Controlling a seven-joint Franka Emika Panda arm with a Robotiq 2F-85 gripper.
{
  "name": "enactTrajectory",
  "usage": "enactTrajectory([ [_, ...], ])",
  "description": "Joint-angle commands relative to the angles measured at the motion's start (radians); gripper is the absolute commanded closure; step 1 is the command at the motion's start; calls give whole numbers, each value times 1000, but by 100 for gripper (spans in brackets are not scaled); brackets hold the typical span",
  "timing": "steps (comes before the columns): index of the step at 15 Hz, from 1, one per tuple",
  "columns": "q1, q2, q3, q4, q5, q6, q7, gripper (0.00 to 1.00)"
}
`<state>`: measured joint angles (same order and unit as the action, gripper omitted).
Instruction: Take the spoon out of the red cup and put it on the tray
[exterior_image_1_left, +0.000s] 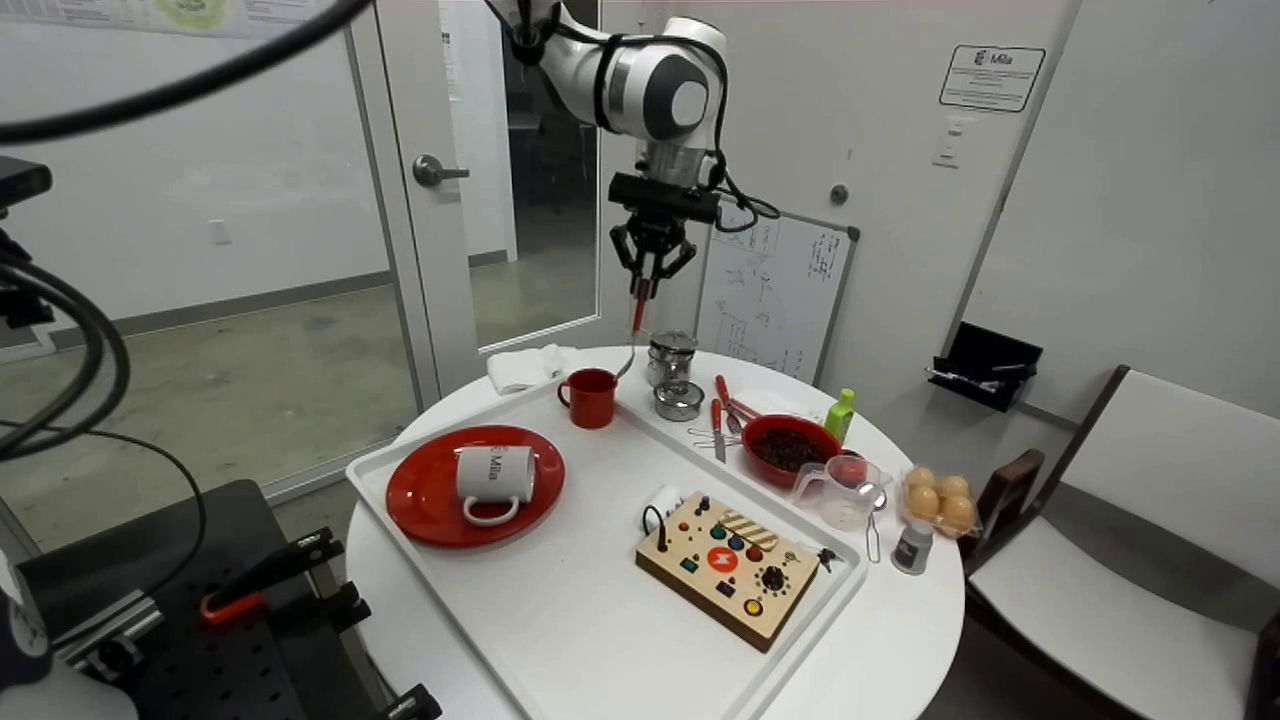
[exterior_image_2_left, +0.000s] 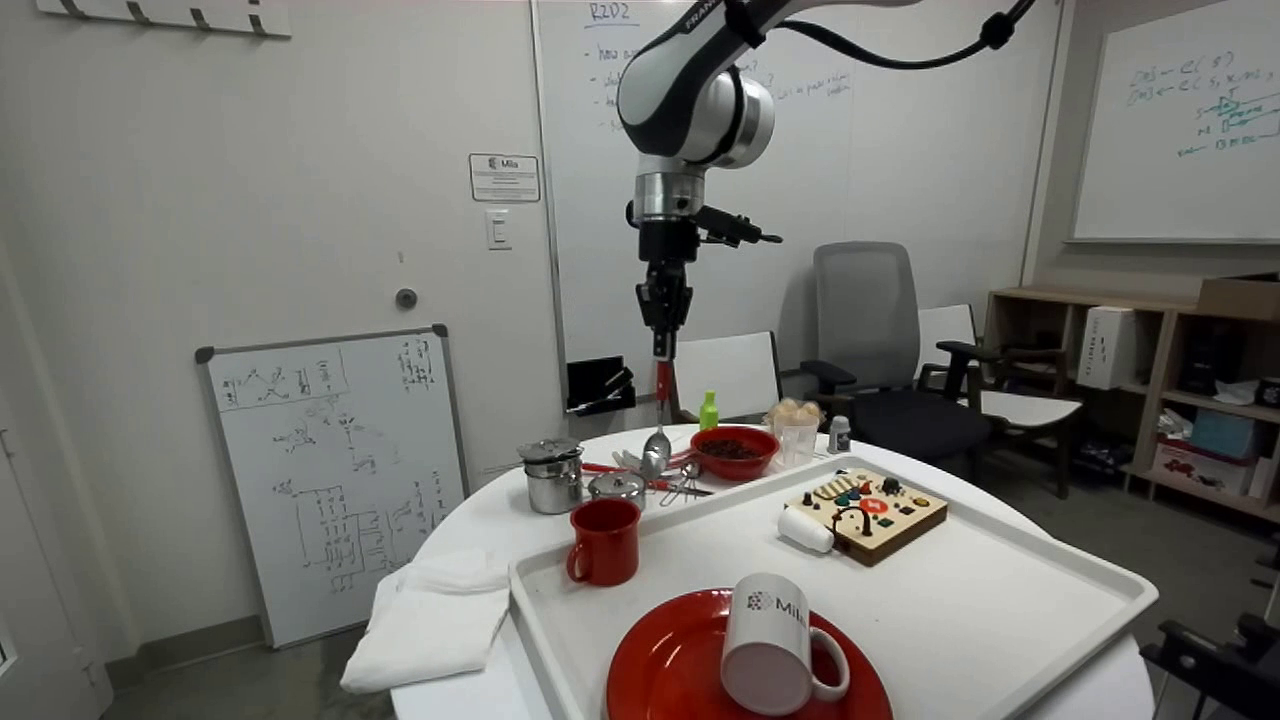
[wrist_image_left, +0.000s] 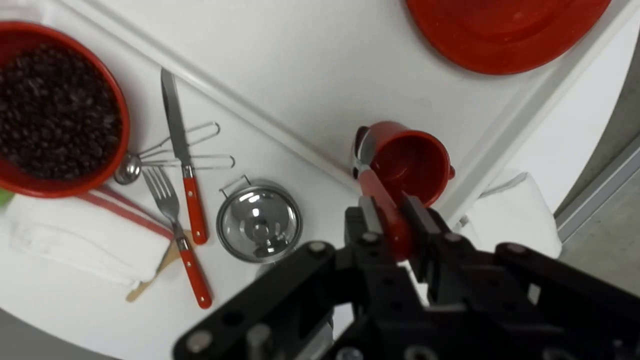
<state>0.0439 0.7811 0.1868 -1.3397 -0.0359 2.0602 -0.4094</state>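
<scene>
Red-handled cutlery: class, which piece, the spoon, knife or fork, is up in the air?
The red-handled spoon: the gripper holds it up, its metal end pointing down, while the red-handled knife and fork lie loose, ungripped.
</scene>
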Motion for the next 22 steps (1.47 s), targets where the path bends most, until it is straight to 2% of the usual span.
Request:
enactTrajectory([
  [1, -17, -140, -25, -242, 29, 51, 72, 88],
  [4, -35, -169, -21, -342, 50, 62, 75, 88],
  [8, -46, -141, -15, -378, 85, 71, 63, 88],
  [22, -67, 22, 26, -266, 155, 196, 26, 88],
])
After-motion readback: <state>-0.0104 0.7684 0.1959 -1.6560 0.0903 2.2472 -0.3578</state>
